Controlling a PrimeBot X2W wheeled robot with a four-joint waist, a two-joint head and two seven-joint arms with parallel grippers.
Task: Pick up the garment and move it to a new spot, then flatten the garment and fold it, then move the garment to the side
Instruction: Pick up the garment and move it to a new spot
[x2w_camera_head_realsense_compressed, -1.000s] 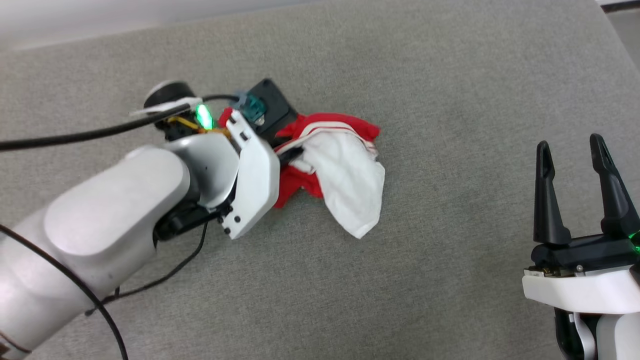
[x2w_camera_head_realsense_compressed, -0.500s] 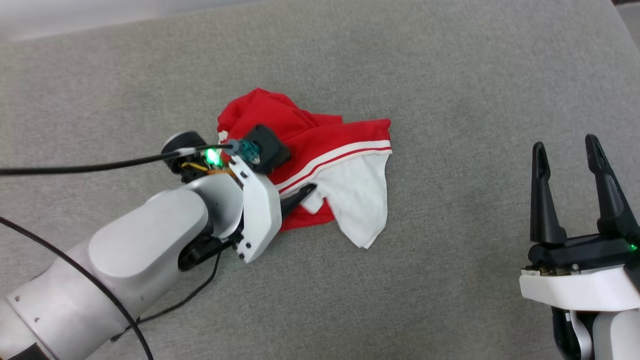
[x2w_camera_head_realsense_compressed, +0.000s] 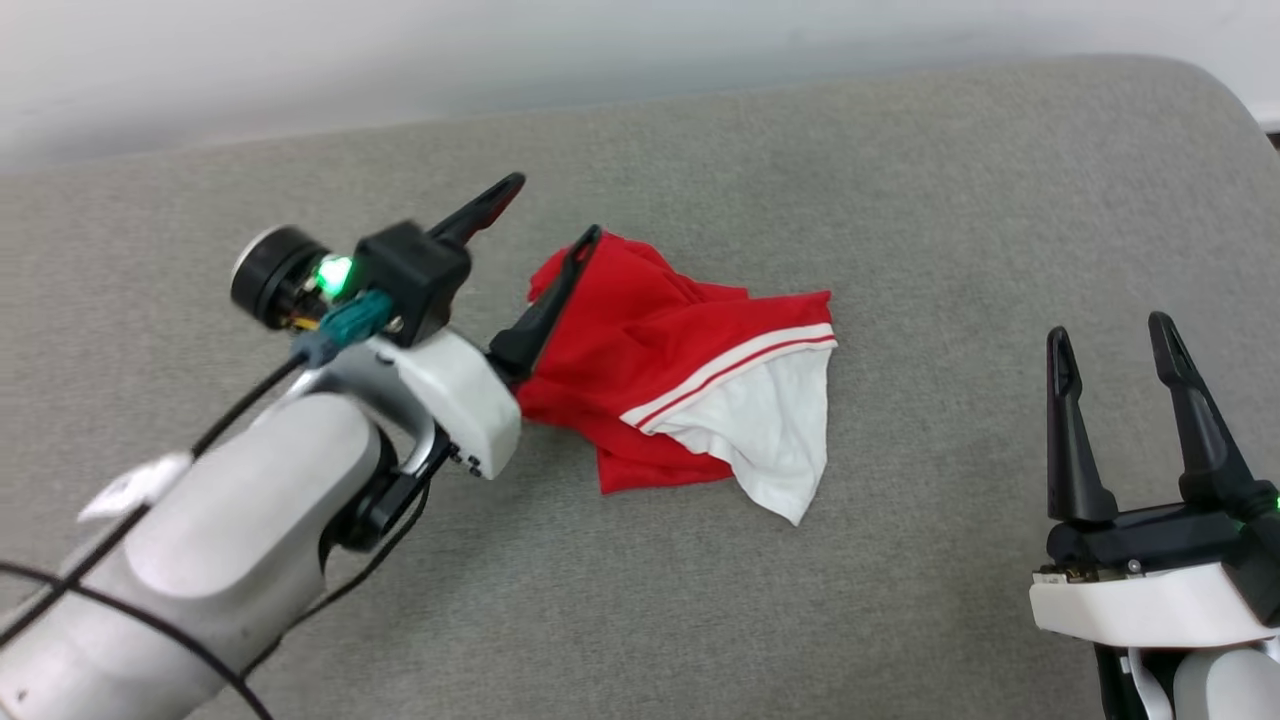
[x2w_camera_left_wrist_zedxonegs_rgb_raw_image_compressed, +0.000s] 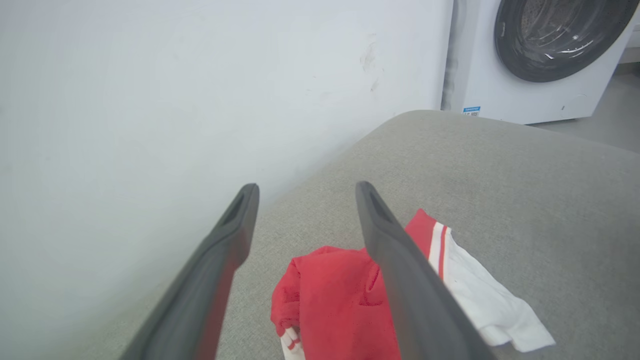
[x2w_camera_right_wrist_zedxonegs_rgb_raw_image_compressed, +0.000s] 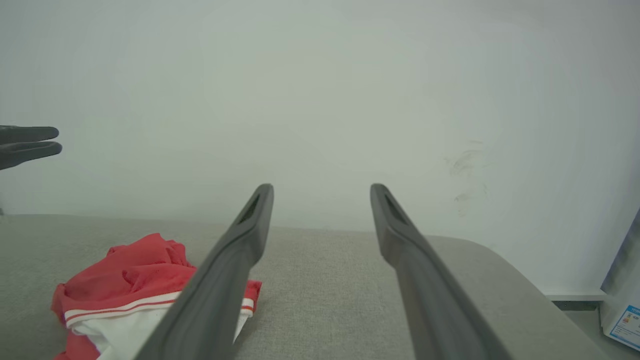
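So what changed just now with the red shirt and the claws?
The left claw let go of the garment: it was pinching it, now it is open and lifted above it. The garment lies crumpled on the grey cushion. The right claw stayed open and empty.

The crumpled red-and-white fabric garment (x2w_camera_head_realsense_compressed: 690, 370) lies on the grey fabric-covered tabletop (x2w_camera_head_realsense_compressed: 900, 200); the left claw (x2w_camera_head_realsense_compressed: 555, 206) is at its left edge, the right claw (x2w_camera_head_realsense_compressed: 1109, 328) well apart to its right.
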